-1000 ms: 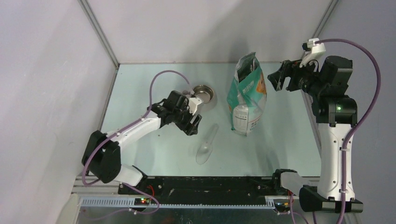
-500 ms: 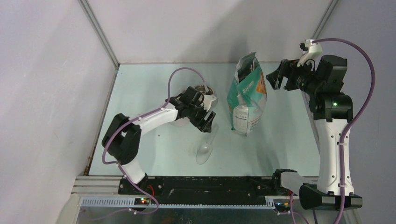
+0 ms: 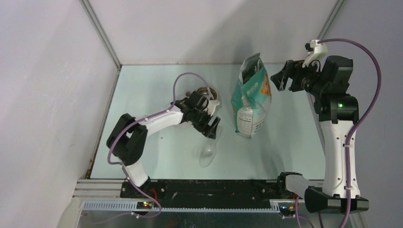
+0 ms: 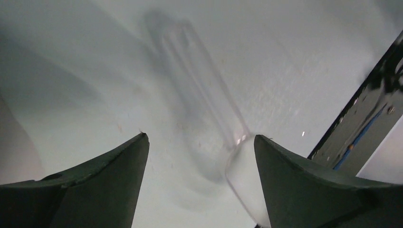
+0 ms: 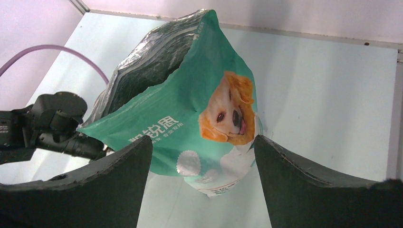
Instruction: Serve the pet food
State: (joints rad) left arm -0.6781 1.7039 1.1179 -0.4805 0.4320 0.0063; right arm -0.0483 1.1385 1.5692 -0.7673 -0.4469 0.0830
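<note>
Top external view: the pale desk carries a teal bag, upright with its mouth open, likely so a scoop can enter. The right tool hovers beside it, jaws apart, holding nothing. A steel bowl waits just behind the left tool, whose jaws are apart and are still above the clear scoop near its handle, ready for pickup. No pet food shows; presumably it is inside the bag.

Open teal dog-print bag on pale table, clear scoop lying near it, steel bowl beyond
</note>
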